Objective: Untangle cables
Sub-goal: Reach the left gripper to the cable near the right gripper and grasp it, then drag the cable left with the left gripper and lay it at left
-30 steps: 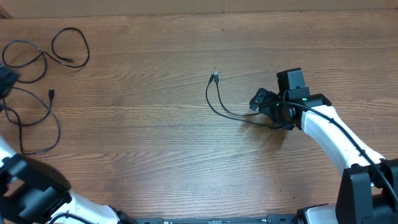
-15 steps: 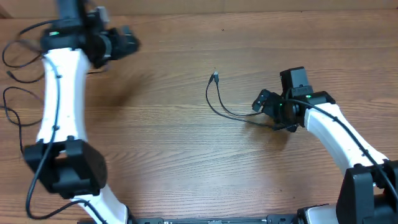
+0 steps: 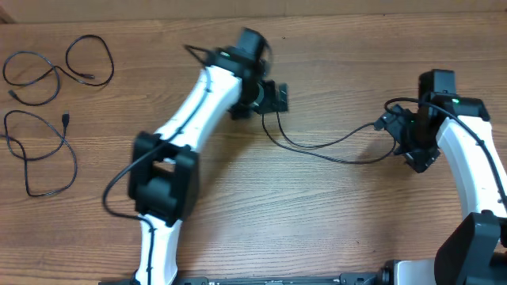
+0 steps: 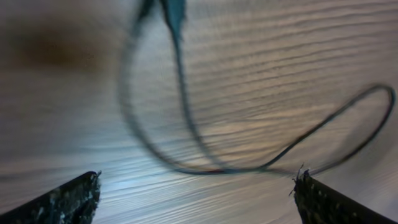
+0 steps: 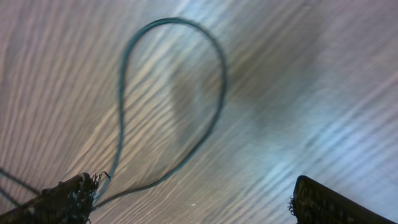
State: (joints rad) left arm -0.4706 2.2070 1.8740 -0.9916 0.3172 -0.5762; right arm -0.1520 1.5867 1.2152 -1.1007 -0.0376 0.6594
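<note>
The table was of brown wood with a clear grain and a soft sheen. The cables had a thin, black, matt sheath. The arm shells looked like smooth, glossy white plastic, and the left fingers were black and rough.

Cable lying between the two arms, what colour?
Plain black. The cable shows best in the overhead view, against the light wood.

Three thin black cables, separate
</note>
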